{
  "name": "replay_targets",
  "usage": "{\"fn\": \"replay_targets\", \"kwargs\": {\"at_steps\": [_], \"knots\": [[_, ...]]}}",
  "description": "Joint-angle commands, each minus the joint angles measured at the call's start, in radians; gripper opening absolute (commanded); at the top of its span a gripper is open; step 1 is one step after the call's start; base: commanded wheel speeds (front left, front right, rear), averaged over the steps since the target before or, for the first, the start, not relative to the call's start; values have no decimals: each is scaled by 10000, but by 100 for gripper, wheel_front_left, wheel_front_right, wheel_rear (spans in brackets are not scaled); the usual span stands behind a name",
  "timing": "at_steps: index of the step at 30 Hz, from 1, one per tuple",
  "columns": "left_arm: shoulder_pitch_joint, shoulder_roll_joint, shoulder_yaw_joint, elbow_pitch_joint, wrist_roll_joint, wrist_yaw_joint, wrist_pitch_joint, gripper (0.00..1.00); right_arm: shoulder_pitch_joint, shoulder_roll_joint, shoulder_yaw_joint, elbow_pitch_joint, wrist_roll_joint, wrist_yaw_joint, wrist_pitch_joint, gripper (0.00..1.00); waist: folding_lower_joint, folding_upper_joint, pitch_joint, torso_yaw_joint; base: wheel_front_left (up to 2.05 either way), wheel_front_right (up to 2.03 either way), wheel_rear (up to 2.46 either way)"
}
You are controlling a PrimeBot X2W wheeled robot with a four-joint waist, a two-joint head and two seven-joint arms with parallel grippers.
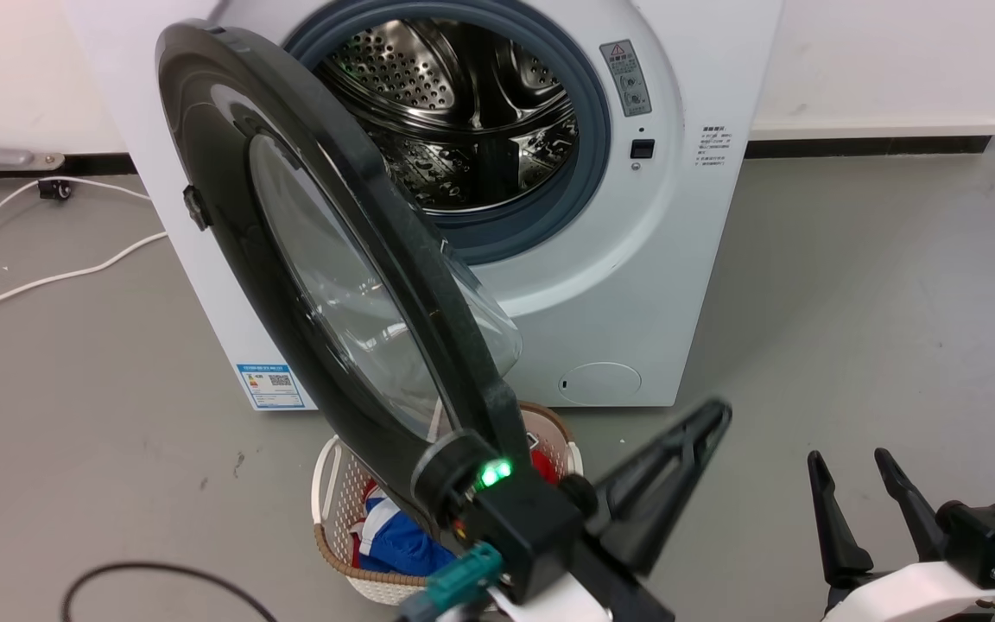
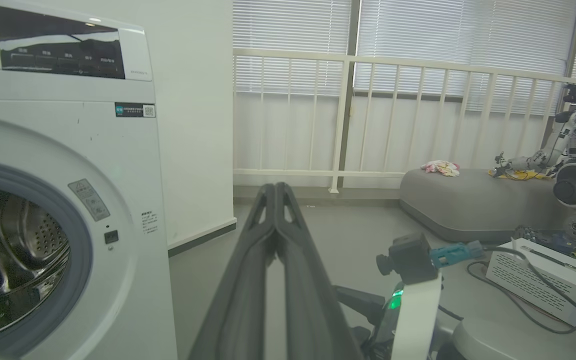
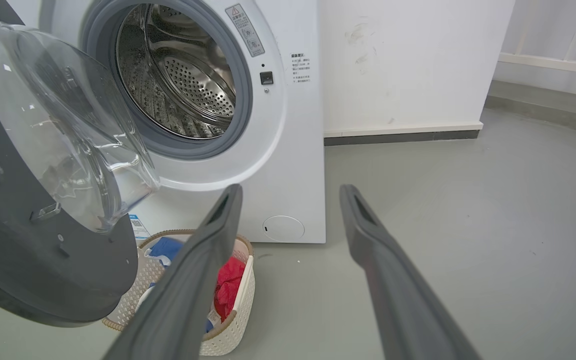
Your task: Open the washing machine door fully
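The white washing machine (image 1: 636, 259) (image 2: 118, 175) (image 3: 293, 150) stands against the wall with its steel drum (image 1: 463, 112) exposed. The washing machine door (image 1: 212, 173) (image 3: 18, 250), glossy black with a bulging clear window (image 1: 333, 285), is swung out on its left-side hinge towards me. My left gripper (image 1: 709, 419) (image 2: 275, 187) is shut on nothing; its wrist sits at the door's lower edge and its fingers point away to the right. At the lower right, my right gripper (image 1: 852, 466) (image 3: 290, 192) stands open and apart from the door.
A white laundry basket (image 1: 333, 518) (image 3: 238, 310) with red and blue clothes sits on the floor under the door. A white cable (image 1: 48, 276) and a black cable (image 1: 117, 574) lie at the left. A grey cushion (image 2: 468, 200), a white box (image 2: 543, 275) and a railing (image 2: 368, 65) lie off to the right.
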Motion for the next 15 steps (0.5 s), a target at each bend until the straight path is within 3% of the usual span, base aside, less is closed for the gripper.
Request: {"fn": "replay_targets", "kwargs": {"at_steps": [1, 15], "knots": [[343, 84, -208, 311, -74, -16, 155, 0, 39, 19, 29, -46, 45, 1, 31, 100, 0, 0, 61, -13, 0, 0, 0], [888, 446, 53, 2753, -97, 639, 274, 0, -165, 20, 113, 78, 90, 1, 98, 100, 0, 0, 392, -128, 0, 0, 0]]}}
